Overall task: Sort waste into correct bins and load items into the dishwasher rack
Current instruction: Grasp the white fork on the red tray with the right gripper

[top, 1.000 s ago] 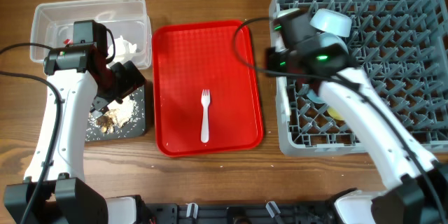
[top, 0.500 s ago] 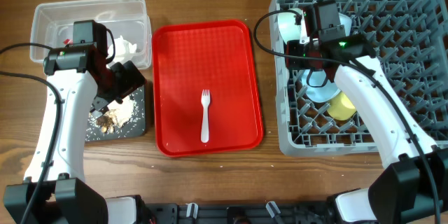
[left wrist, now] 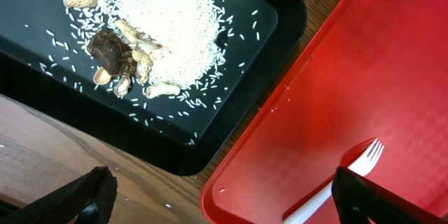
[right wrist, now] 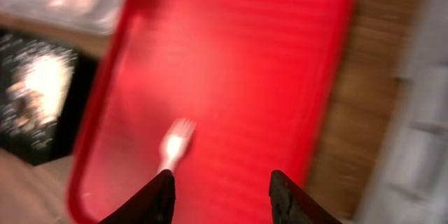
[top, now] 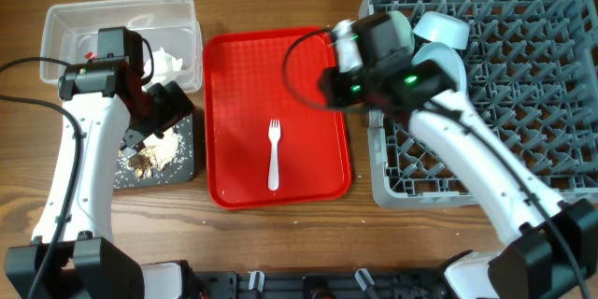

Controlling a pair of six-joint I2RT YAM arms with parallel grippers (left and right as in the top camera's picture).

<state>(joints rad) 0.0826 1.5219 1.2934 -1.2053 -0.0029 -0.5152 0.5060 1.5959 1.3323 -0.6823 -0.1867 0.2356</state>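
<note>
A white plastic fork (top: 274, 154) lies in the middle of the red serving tray (top: 234, 65). My right gripper (top: 326, 88) is open and empty above the tray's right side; in the blurred right wrist view (right wrist: 224, 199) the fork (right wrist: 175, 143) lies just ahead of its left finger. My left gripper (top: 170, 109) is open and empty over the right end of the black tray (top: 184, 163). That tray holds white rice (left wrist: 168, 21) and brownish bits (left wrist: 115, 49). The clear tub (top: 121, 11) holds a white napkin (top: 168, 60) and a red wrapper (top: 89, 54). The fork's tines also show in the left wrist view (left wrist: 367, 155).
The large grey dishwasher rack (top: 533, 84) fills the right side, with a pale bowl (top: 441, 28) near its back left corner. My right arm crosses the rack's left part and hides what lies under it. Bare wood shows in front of the trays.
My right gripper has swung left out of the rack to above the red tray's right side. The left arm, the fork and the bins have not moved.
</note>
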